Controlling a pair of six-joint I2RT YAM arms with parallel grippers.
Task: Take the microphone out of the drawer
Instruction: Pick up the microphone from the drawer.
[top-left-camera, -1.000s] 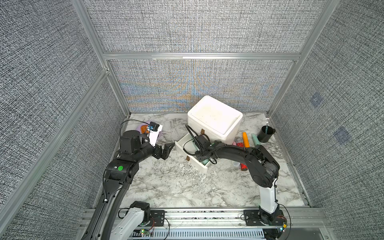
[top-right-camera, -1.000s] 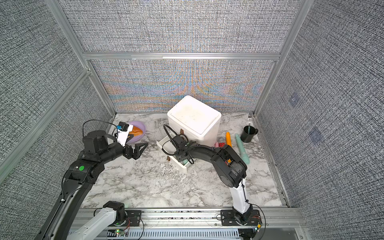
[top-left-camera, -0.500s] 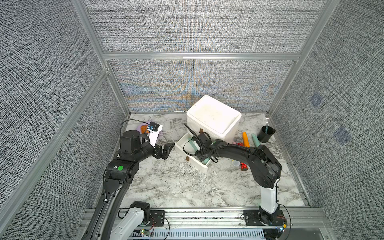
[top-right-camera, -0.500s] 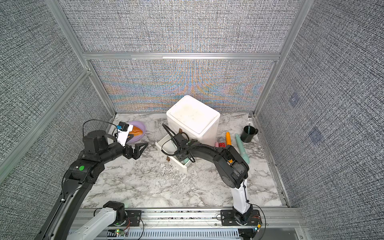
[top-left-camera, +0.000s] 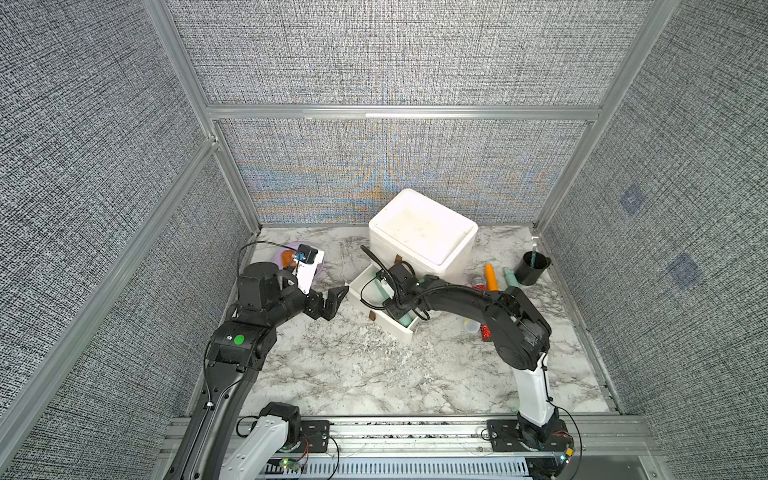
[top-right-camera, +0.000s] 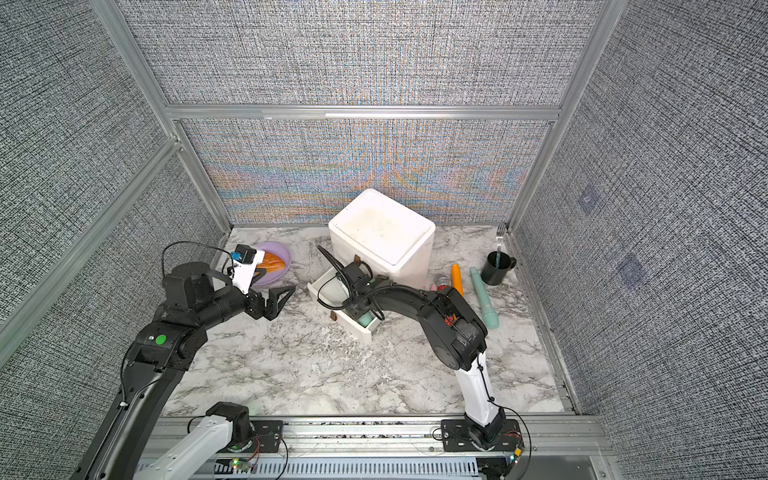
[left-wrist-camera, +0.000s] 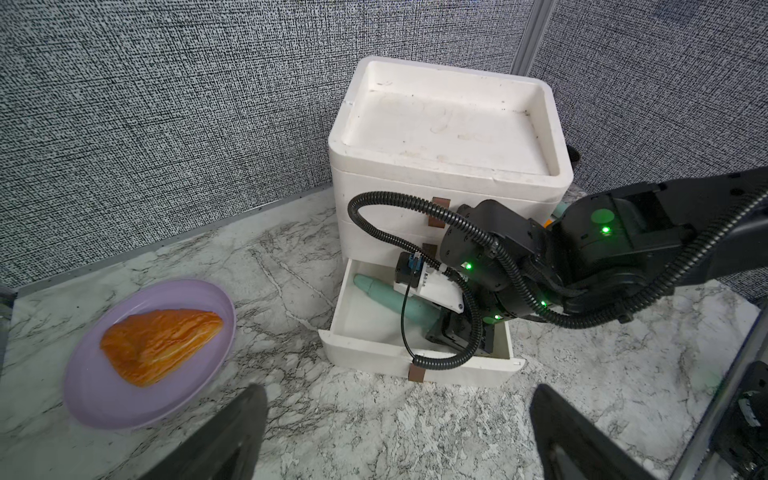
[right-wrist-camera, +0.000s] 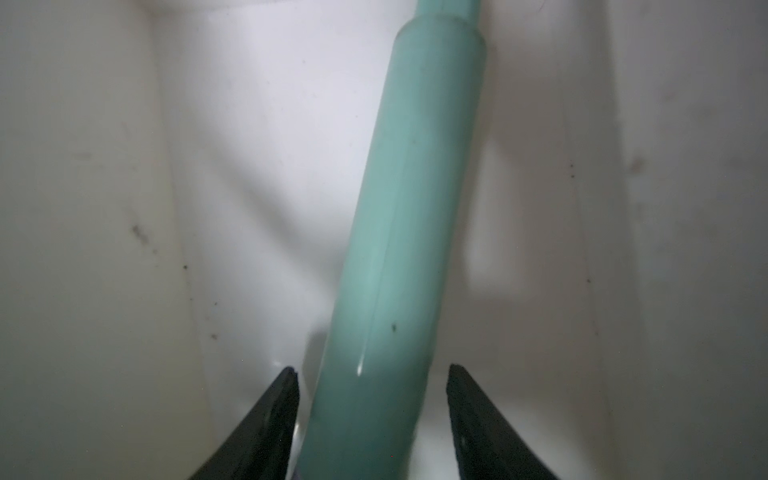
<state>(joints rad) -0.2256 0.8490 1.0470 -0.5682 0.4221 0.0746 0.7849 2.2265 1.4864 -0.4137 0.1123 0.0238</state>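
Reaches into the pulled-out bottom drawer (left-wrist-camera: 374, 357) with the right gripper (right-wrist-camera: 372, 368), jaws parted on either side of the teal microphone (right-wrist-camera: 399, 208) lying flat and slantwise on the drawer floor, a slim gap showing at each side, so not clamped on it. Holds the left gripper (left-wrist-camera: 397, 388) spread wide and empty near the drawer's front, apart from it, above the marble tabletop (left-wrist-camera: 332, 436).

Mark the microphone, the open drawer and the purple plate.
microphone (right-wrist-camera: 407, 208): right wrist view, middle of the teal body.
drawer (left-wrist-camera: 365, 352): left wrist view, front wall.
purple plate (left-wrist-camera: 108, 403): left wrist view, bare part near the rim.
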